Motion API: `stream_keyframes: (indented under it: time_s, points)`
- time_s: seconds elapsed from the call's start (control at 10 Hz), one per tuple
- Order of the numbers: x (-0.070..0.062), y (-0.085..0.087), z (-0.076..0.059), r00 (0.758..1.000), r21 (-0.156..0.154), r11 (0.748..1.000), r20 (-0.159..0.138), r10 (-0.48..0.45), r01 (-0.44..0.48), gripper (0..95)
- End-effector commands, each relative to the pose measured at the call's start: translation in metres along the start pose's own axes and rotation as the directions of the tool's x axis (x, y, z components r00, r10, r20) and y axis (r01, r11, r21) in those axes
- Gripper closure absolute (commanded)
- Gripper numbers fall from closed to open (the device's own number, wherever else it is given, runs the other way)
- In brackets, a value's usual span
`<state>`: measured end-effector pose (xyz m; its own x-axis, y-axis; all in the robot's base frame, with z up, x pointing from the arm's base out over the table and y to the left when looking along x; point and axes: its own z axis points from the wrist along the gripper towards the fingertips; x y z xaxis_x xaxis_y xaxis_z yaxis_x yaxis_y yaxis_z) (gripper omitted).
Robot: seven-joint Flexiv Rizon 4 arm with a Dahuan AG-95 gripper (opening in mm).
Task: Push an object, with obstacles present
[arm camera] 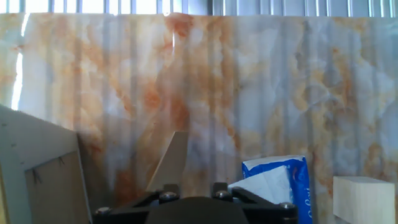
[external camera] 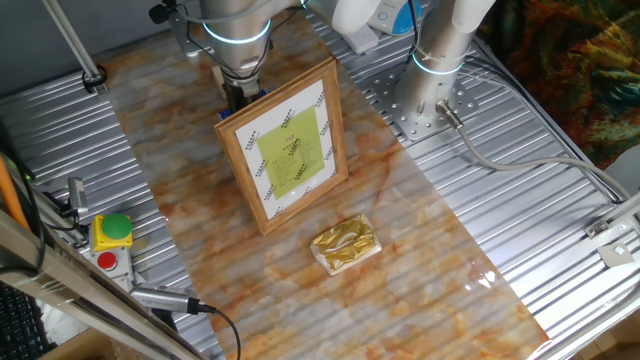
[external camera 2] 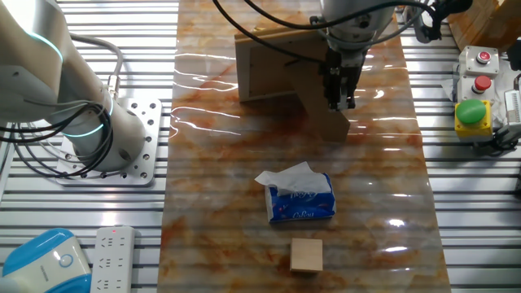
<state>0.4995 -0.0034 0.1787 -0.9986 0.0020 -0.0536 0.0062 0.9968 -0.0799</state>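
The small tan wooden block [external camera 2: 306, 254] lies at the near end of the marbled mat, and shows at the lower right of the hand view [arm camera: 364, 199]. The light-wood picture frame [external camera: 287, 145] stands upright on its prop; the other fixed view shows its back [external camera 2: 277, 61], as does the hand view [arm camera: 37, 174]. The gold foil packet [external camera: 345, 243] lies in front of the frame. My gripper [external camera 2: 340, 104] hangs just behind the frame by its prop, its fingers close together and holding nothing. It stands far from the block. In one fixed view the gripper [external camera: 238, 98] is partly hidden and the block is only partly in sight.
A blue tissue packet [external camera 2: 301, 199] lies between my gripper and the block, and also shows in the hand view [arm camera: 280, 186]. A second arm's base [external camera 2: 89, 130] stands on the ribbed metal table. A stop-button box [external camera 2: 474, 110] sits beside the mat.
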Motion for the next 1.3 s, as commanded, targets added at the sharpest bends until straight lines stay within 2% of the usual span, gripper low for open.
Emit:
stream_keyframes:
  time_s: [0.1,0.6,0.7,0.9,1.3]
  points:
    - [0.000,0.000,0.000,1.000,0.001,1.000,0.000,0.000,0.000,95.0]
    - [0.000,0.000,0.000,1.000,0.001,1.000,0.000,0.000,0.000,95.0]
    - [-0.011,-0.122,-0.006,0.989,-0.204,0.969,-0.017,-0.148,0.142,95.0]
    - [-0.014,-0.130,-0.003,0.987,-0.217,0.964,-0.017,-0.162,0.155,95.0]
    - [-0.014,-0.134,-0.004,0.986,-0.215,0.964,-0.019,-0.165,0.158,95.0]
